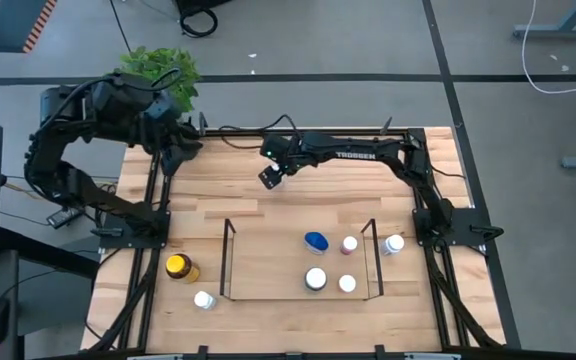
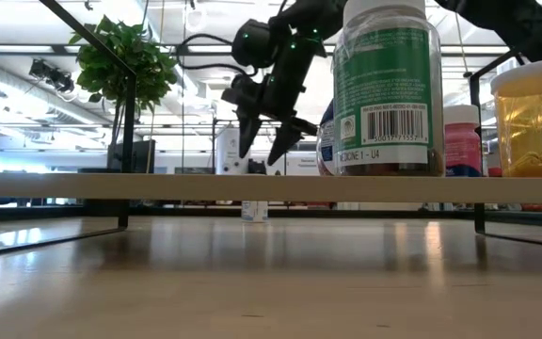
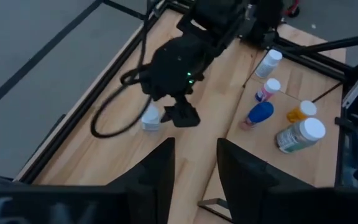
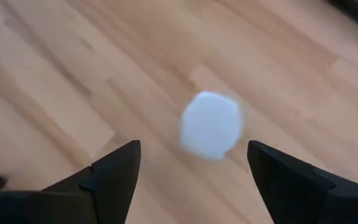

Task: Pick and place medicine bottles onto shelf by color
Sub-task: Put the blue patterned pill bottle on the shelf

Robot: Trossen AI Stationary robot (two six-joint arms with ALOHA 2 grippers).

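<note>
High view shows the right claw [image 1: 270, 176] hanging over the counter's [image 1: 268, 215] far middle, fingers spread wide and gripping nothing. Its wrist view looks down on a white-capped bottle [image 4: 211, 125], blurred, between the two fingertips and probably still standing on the wood below. The left claw [image 1: 178, 143] waits at the far left corner beside the plant [image 1: 160, 68], fingers narrowly parted around nothing. Nearer the front, the shelf [image 1: 301, 262] carries four bottles, among them a blue-capped bottle [image 1: 316, 241]. An amber jar [image 1: 179, 267] stands near the counter's front left corner.
</note>
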